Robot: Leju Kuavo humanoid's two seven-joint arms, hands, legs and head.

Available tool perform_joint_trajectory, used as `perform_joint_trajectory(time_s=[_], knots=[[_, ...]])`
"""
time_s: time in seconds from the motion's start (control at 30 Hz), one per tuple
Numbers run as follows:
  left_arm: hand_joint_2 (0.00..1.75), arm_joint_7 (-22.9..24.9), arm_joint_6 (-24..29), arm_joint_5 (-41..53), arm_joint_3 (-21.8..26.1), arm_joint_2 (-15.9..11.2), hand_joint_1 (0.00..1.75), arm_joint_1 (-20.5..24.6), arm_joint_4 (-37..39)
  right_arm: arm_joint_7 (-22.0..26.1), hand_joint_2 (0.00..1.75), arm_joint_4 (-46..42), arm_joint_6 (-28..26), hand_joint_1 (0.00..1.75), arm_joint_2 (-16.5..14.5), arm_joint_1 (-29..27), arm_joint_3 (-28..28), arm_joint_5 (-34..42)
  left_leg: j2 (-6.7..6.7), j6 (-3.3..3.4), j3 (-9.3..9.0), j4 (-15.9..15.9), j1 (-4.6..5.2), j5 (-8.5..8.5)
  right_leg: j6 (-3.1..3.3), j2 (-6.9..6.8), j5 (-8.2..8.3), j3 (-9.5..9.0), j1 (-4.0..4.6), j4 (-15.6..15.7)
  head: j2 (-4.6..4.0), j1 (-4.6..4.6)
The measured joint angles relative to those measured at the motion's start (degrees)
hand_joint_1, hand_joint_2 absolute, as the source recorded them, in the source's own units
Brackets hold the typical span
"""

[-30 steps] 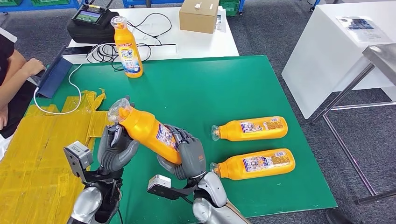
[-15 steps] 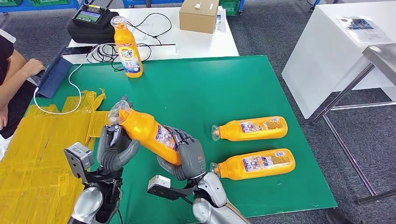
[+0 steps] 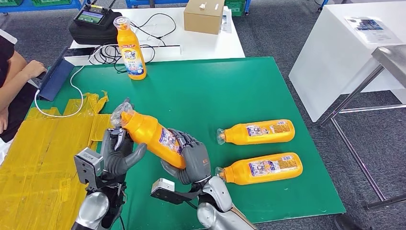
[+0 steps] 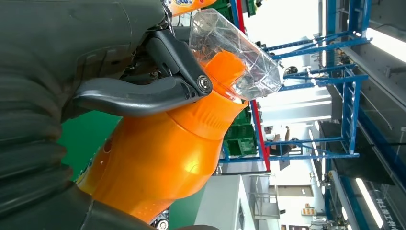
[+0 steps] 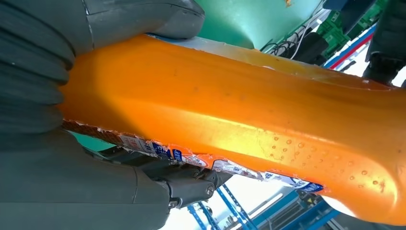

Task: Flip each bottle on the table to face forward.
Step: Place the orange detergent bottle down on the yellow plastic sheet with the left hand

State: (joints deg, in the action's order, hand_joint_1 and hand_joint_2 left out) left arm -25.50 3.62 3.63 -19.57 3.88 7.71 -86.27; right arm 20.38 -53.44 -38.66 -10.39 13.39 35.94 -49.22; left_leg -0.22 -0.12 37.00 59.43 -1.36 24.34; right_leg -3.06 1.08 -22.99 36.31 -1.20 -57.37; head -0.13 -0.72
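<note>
The right robot hand (image 3: 191, 160) gripped the orange bottle (image 3: 151, 136) around its body, tilted above the green tabletop (image 3: 210, 91). The left robot hand (image 3: 117, 153) was by its clear cap, but I could not tell if it held on. A good next move would be tipping it up slowly, base down.

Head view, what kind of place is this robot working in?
Probably a robot test or data-collection lab inside an industrial hall. A green mat covers the work table, a controller with a screen and loose cables sit on a white table, and blue racking stands behind.
</note>
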Motion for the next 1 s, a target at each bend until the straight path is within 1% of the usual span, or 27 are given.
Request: perform_joint_trajectory(time_s=[0.13,0.3,0.4,0.47,0.6,0.7,0.83,0.93,1.0], knots=[[1.75,0.15,0.24,-0.01,0.07,0.01,0.0,0.03,0.57,2.22,1.75,-4.66,-0.31,1.75,-0.25,-2.22,-3.46,0.36,-0.01,0.0,0.02,0.0,0.0,0.0,0.0,0.0,0.0,0.0,0.0,0.0,0.0,0.0],[1.75,0.19,0.81,-0.02,0.3,0.02,0.0,-0.44,0.77,7.01,1.75,-15.34,-0.32,1.75,-2.09,-6.15,-12.99,4.15,-0.03,0.0,0.03,0.0,0.0,0.01,0.0,-0.01,-0.01,0.0,0.0,0.0,0.0,0.0],[1.75,0.28,1.22,0.1,0.33,0.03,0.0,-0.74,0.77,8.54,1.75,-21.13,-0.32,1.75,-3.05,-8.01,-18.38,6.35,-0.02,0.0,0.03,0.0,0.01,0.01,-0.01,-0.01,-0.01,-0.01,-0.01,0.0,0.0,0.0],[1.75,0.34,1.36,0.2,0.32,0.03,0.0,-0.84,0.77,8.97,1.75,-23.85,-0.31,1.75,-3.54,-8.91,-20.93,6.86,-0.02,0.0,0.03,0.0,0.01,0.01,-0.01,-0.01,0.0,-0.01,-0.01,0.0,0.0,0.0],[1.75,0.41,1.37,0.3,0.33,0.1,0.0,-0.96,0.77,9.43,1.75,-26.98,-0.32,1.74,-4.05,-9.95,-23.6,7.15,-0.01,0.0,0.02,0.0,0.01,0.01,0.0,-0.01,0.0,-0.01,0.0,0.0,0.0,0.0],[1.75,0.6,1.37,0.47,0.31,0.27,0.0,-1.03,0.77,10.88,1.75,-28.1,-0.31,1.75,-5.05,-10.4,-25.54,7.84,-0.01,0.0,0.02,0.0,0.0,0.0,0.0,-0.01,0.0,0.0,0.0,0.0,0.0,0.0],[1.75,1.04,1.37,0.6,0.31,0.38,0.0,-1.39,0.74,12.33,1.75,-29.35,-0.31,1.75,-6.36,-10.67,-29.45,11.42,-0.02,0.0,0.02,0.0,0.0,0.0,0.0,-0.01,0.0,-0.01,0.0,0.0,0.0,0.0],[1.75,1.3,1.38,0.67,0.31,0.38,0.0,-1.65,0.66,11.29,1.75,-29.87,-0.31,1.75,-6.42,-10.7,-31.27,13.16,-0.01,0.01,0.03,0.0,0.01,0.01,0.0,-0.01,0.0,-0.02,-0.01,0.0,0.0,0.0],[1.75,1.54,1.31,0.84,0.32,0.38,0.0,-1.68,0.63,8.67,1.75,-29.71,-0.2,1.74,-5.97,-10.62,-31.15,12.83,-0.02,0.01,0.04,0.0,0.01,0.01,0.0,-0.01,0.0,-0.02,-0.01,0.0,0.0,0.0]])
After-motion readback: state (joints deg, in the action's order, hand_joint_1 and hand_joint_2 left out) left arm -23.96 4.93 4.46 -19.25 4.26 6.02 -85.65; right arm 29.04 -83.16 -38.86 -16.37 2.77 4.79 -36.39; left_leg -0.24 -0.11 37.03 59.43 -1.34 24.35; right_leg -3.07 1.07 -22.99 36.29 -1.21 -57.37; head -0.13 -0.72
